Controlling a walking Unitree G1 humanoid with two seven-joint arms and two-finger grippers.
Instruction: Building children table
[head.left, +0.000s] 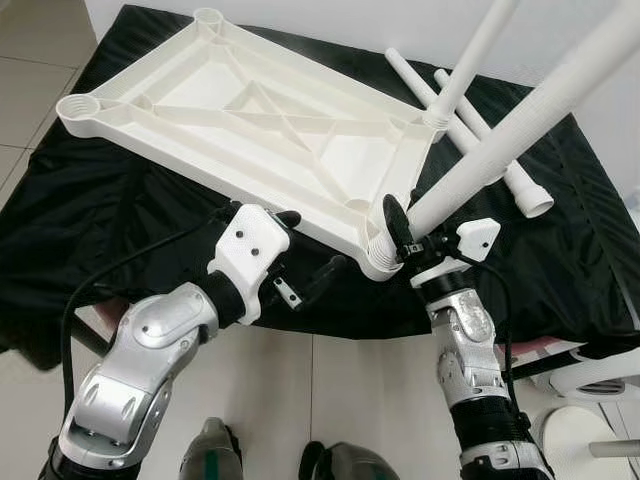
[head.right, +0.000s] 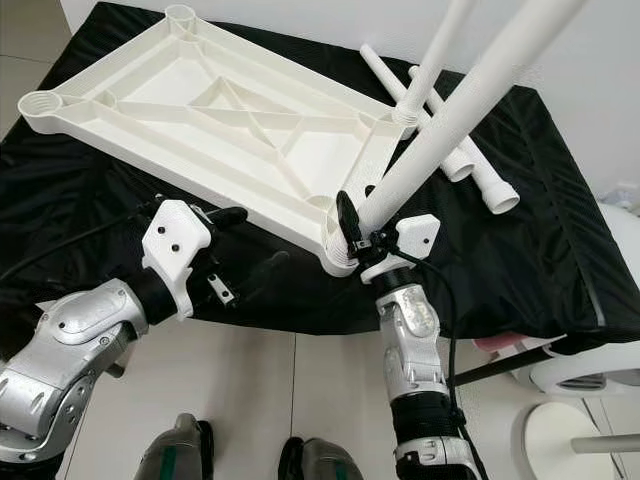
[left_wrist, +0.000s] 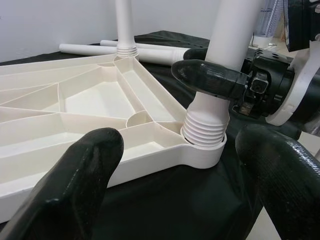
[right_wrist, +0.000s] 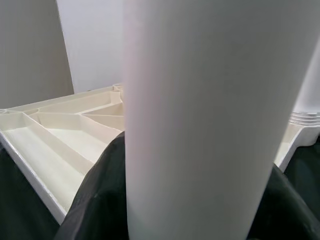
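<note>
The white plastic tabletop (head.left: 250, 120) lies upside down on a black cloth. One white leg (head.left: 470, 60) stands in its far right corner socket. A second leg (head.left: 520, 130) leans in the near right socket (left_wrist: 202, 137), and my right gripper (head.left: 405, 226) is shut on it just above the threads. In the right wrist view this leg (right_wrist: 200, 120) stands close up between the fingers. My left gripper (head.left: 310, 245) is open at the tabletop's front edge, left of that socket, touching nothing. Two loose legs (head.left: 500, 160) lie on the cloth at the back right.
The black cloth (head.left: 100, 200) covers a low surface whose front edge runs just ahead of my arms. The two left corner sockets (head.left: 78, 108) hold no legs. White plastic furniture (head.left: 590, 400) stands on the tiled floor at the lower right. A white wall is behind.
</note>
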